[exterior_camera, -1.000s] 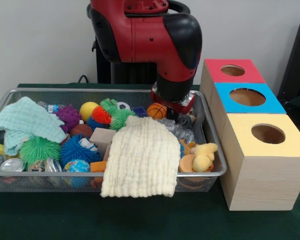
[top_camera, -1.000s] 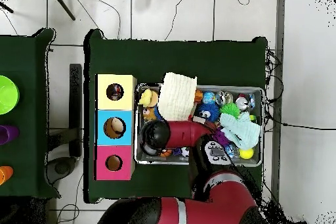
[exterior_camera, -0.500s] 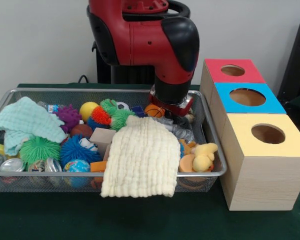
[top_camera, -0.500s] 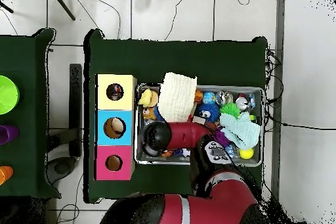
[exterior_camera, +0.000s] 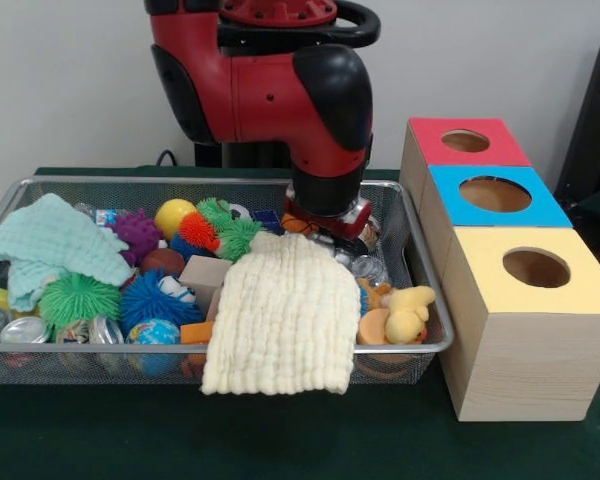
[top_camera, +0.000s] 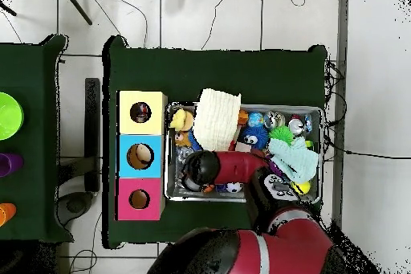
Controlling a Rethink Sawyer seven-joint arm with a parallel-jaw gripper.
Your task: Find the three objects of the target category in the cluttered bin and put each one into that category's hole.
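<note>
A wire mesh bin (exterior_camera: pixel 230 182) holds a jumble of toys. Among them are spiky balls in purple (exterior_camera: pixel 135 232), green (exterior_camera: pixel 77 297) and blue (exterior_camera: pixel 148 296), a yellow ball (exterior_camera: pixel 174 215), a globe ball (exterior_camera: pixel 155 333), a wooden block (exterior_camera: pixel 204 274) and a yellow duck plush (exterior_camera: pixel 410 312). My gripper (exterior_camera: pixel 326 226) is low in the bin's back right part, behind a cream cloth (exterior_camera: pixel 280 315) that hides its tip. An orange ball (exterior_camera: pixel 296 223) peeks out beside it. In the overhead view the wrist (top_camera: pixel 200 170) covers the gripper.
Three wooden boxes with round holes stand beside the bin, topped red (exterior_camera: pixel 467 141), blue (exterior_camera: pixel 495 194) and yellow (exterior_camera: pixel 536 268). A mint cloth (exterior_camera: pixel 50 245) lies in the bin's left end. Silvery objects (exterior_camera: pixel 366 268) sit near the duck. The cream cloth hangs over the front rim.
The arm has slid left in the front view, away from the boxes, along the bin's back. It now covers most of the orange ball. A few toys near the gripper have shifted slightly.
</note>
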